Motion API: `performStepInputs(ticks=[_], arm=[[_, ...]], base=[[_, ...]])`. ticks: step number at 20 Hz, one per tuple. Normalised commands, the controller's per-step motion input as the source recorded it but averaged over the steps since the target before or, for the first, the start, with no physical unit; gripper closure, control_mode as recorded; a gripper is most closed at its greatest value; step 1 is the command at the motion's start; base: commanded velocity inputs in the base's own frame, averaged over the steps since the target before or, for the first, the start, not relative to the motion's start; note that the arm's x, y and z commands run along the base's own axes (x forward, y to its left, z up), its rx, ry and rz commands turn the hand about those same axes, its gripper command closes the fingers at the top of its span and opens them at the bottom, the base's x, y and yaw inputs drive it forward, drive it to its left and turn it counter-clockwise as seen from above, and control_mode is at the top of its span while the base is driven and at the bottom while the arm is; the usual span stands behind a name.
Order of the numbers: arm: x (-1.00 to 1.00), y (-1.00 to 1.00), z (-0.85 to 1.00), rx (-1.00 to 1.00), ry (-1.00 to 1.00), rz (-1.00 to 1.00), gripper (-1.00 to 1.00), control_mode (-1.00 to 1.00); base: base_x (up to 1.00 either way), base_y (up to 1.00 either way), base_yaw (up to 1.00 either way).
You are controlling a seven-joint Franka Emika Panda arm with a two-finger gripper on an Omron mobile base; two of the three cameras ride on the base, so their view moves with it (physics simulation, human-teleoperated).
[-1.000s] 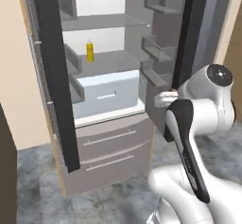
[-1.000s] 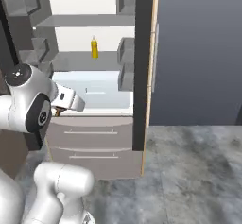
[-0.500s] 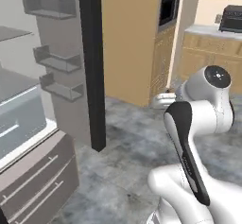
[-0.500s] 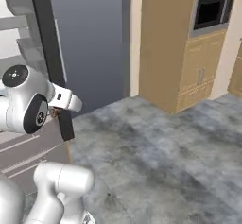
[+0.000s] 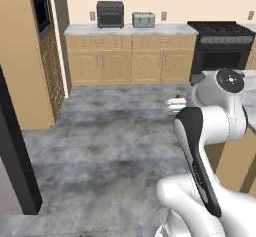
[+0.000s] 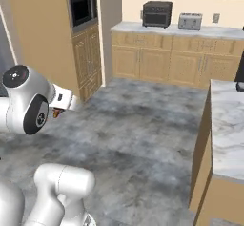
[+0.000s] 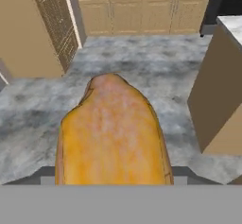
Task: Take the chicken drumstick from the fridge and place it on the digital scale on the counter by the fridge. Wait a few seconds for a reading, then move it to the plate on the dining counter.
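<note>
So I'm sitting in the middle of the kitchen right now, grey mottled floor (image 5: 115,136) all around me. Along the far wall I'm seeing wooden base cabinets (image 5: 130,63), a black stove (image 5: 220,51), and a toaster oven (image 6: 157,13) next to a toaster (image 6: 189,21) up on the back countertop. A tall oven cabinet with a built-in microwave (image 6: 82,9) is standing off to one side. The white marble dining counter (image 6: 228,125) is close by, with its tan side panel also showing in my hand camera.

My gripper (image 6: 59,112) is tucked in near my shoulder, and my jaws are pinching the chicken drumstick (image 7: 112,133). It's sitting right between them, held up in the air over the floor, with its narrower end pointing away from my hand.

Looks-wise it's a golden-brown lump, more orange along the edges and paler, kind of pinkish and speckled, down the middle, tapering to a rounded tip.

My guess on handling: pretty light, a bit soft on the outside with something stiffer inside, and the rounded, glossy-looking skin could slip if I'm squeezing too lightly. Gripping across the thick, meaty end seems the safest spot, and I'm judging that's roughly where I'm holding it, though my fingertips themselves are hidden behind the meat.
</note>
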Motion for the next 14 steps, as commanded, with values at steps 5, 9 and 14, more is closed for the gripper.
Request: performStepInputs(ticks=[5, 9, 14], arm=[[0.0, 0.0, 0.0, 0.0, 0.0, 0.0, 1.0, 1.0], [0.0, 0.0, 0.0, 0.0, 0.0, 0.0, 1.0, 1.0], [0.0, 0.0, 0.0, 0.0, 0.0, 0.0, 1.0, 1.0]], base=[[0.69, 0.07, -0.65], [1.0, 0.22, -0.47], [1.0, 0.32, -0.42]])
